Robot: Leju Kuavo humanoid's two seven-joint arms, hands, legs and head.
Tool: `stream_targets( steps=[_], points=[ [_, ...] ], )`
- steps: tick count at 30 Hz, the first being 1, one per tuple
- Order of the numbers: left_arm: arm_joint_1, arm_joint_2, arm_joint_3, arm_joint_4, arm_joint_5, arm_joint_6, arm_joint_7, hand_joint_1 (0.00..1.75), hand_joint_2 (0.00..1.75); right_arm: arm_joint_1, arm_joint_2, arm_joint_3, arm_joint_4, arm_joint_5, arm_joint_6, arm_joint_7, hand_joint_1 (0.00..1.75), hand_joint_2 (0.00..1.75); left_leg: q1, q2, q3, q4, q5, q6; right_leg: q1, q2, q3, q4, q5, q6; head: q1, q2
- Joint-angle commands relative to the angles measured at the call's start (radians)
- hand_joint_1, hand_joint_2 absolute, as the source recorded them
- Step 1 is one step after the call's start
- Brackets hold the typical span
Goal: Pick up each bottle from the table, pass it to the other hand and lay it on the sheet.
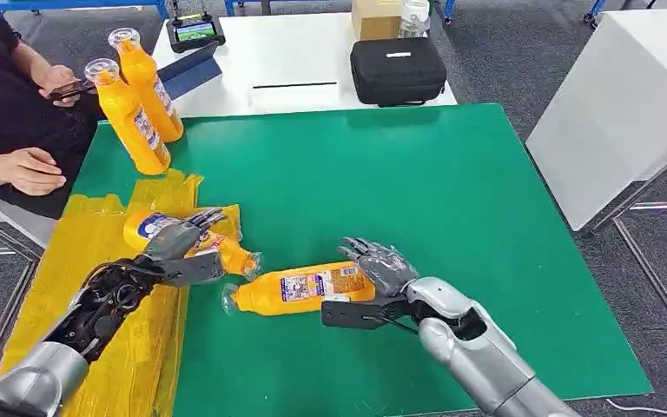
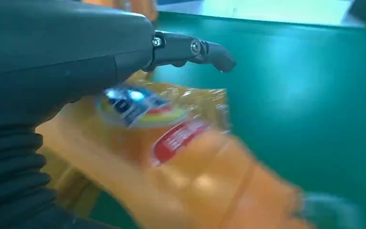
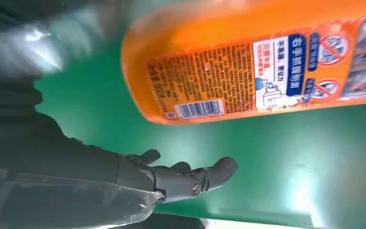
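An orange bottle [image 1: 300,289] lies on its side on the green mat [image 1: 417,191], cap pointing left. My right hand [image 1: 382,268] is at its base with the fingers spread; in the right wrist view the fingers [image 3: 190,179] stand apart from the bottle [image 3: 248,71], with green showing between. A second orange bottle [image 1: 236,256] lies on the yellow sheet [image 1: 113,347]. My left hand [image 1: 178,248] hovers over it, a finger [image 2: 190,47] stretched out above the blurred bottle [image 2: 181,157]. Two more orange bottles [image 1: 130,117] [image 1: 149,82] stand upright at the mat's far left corner.
A person sits at the left, one hand [image 1: 30,169] resting by the mat's edge. Behind the mat a white table [image 1: 295,52] carries a black case [image 1: 397,69], a cardboard box [image 1: 375,17] and a controller [image 1: 195,30].
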Motion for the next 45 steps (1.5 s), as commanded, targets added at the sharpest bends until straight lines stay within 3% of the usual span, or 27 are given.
stream_targets(
  steps=[1,12,18,27,28,29,37,45],
  points=[
    [-0.103,-0.007,-0.034,0.034,0.156,-0.094,-0.041,0.00,0.00,-0.085,0.076,0.044,0.225,0.032,-0.013,0.014,0.00,1.75,0.001,0.000,0.005,0.000,-0.002,-0.001,0.001,0.000,0.005,0.000,-0.002,-0.001,0.000,0.000],
    [-0.099,-0.004,-0.027,-0.016,0.228,-0.108,-0.049,0.00,0.00,-0.090,0.096,0.055,0.257,0.045,-0.006,0.011,0.00,1.75,0.000,0.000,0.003,0.001,-0.001,-0.001,0.001,-0.001,0.003,0.000,-0.001,-0.001,0.000,0.000],
    [-0.019,-0.007,0.020,-0.223,0.345,-0.109,-0.048,0.00,0.00,-0.100,0.150,0.108,0.344,0.060,0.006,-0.027,0.00,1.75,0.000,0.002,0.004,0.000,-0.002,-0.001,0.000,0.001,0.004,-0.001,-0.001,0.000,0.000,0.000],
    [-0.051,-0.038,0.051,-0.222,0.378,-0.114,-0.013,0.00,0.00,-0.151,0.241,0.220,0.507,0.076,0.050,-0.033,0.00,1.75,0.001,0.001,0.004,0.000,-0.001,-0.001,0.001,0.000,0.004,-0.001,-0.001,-0.001,0.000,0.000],
    [-0.049,-0.043,0.054,-0.225,0.386,-0.116,-0.015,0.00,0.00,-0.154,0.242,0.241,0.532,0.087,0.057,-0.028,0.70,1.75,0.001,0.001,0.007,-0.001,-0.002,-0.001,0.001,0.000,0.006,-0.001,-0.001,-0.001,0.000,0.000],
    [-0.048,-0.046,0.055,-0.229,0.392,-0.121,-0.016,0.00,0.00,-0.153,0.240,0.253,0.549,0.093,0.061,-0.026,1.75,1.75,0.001,0.001,0.005,-0.001,-0.001,-0.001,0.001,0.000,0.004,-0.001,-0.001,-0.001,0.000,0.000],
    [-0.049,-0.079,0.062,-0.268,0.426,-0.147,0.001,0.00,0.00,-0.109,0.224,0.364,0.717,0.182,0.074,0.021,1.75,1.75,0.002,0.000,0.014,-0.003,-0.001,-0.002,0.002,-0.001,0.014,-0.004,0.000,-0.002,0.000,0.000],
    [-0.063,-0.080,0.063,-0.248,0.432,-0.142,-0.002,0.00,0.00,-0.093,0.214,0.369,0.730,0.195,0.064,0.022,1.75,1.75,0.002,-0.004,0.036,-0.004,-0.008,-0.005,0.002,-0.004,0.023,-0.006,-0.009,-0.007,0.000,0.000]
  ],
)
